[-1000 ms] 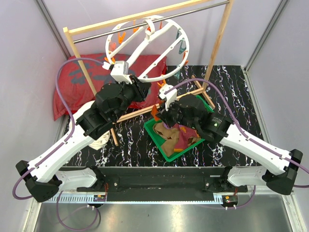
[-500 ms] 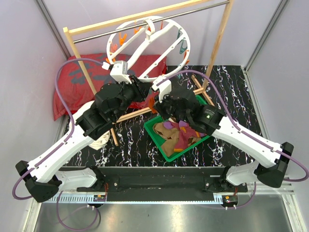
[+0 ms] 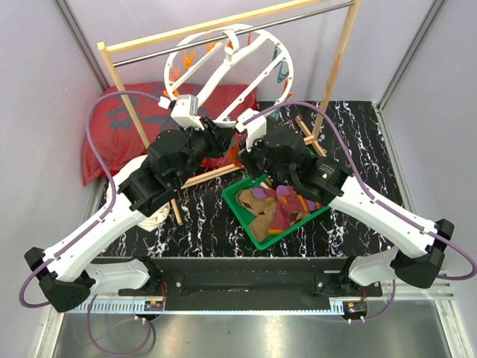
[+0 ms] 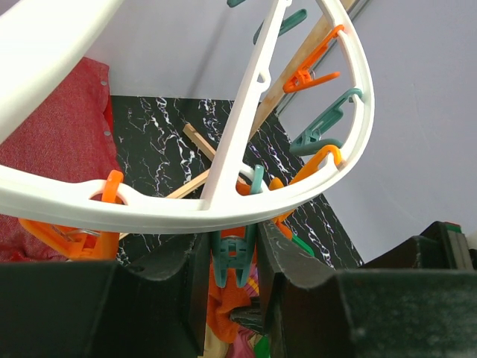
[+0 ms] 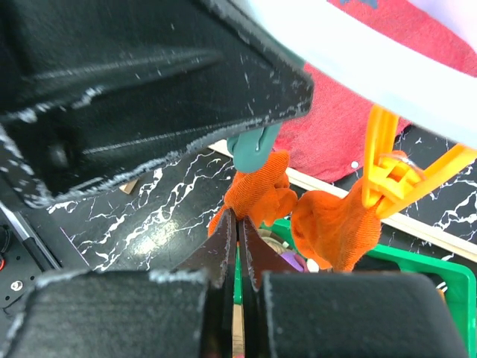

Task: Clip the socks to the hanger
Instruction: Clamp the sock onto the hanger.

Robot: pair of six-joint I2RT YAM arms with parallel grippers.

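Right wrist view: right hand [image 5: 237,224] pinched shut on one orange sock [image 5: 257,190], just below one teal clip [image 5: 252,149]. Left hand [image 4: 232,255] squeezes that clip on the single white hanger [image 4: 149,212]. Several more socks [image 3: 270,212] lie in one green bin [image 3: 237,216].

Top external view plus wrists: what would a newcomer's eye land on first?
The big white ring hanger, hung on the wooden rack at the back. Under its lower rim the left gripper's jaws flank a teal clip, and the right gripper holds an orange sock up to it. More socks fill the green bin below.
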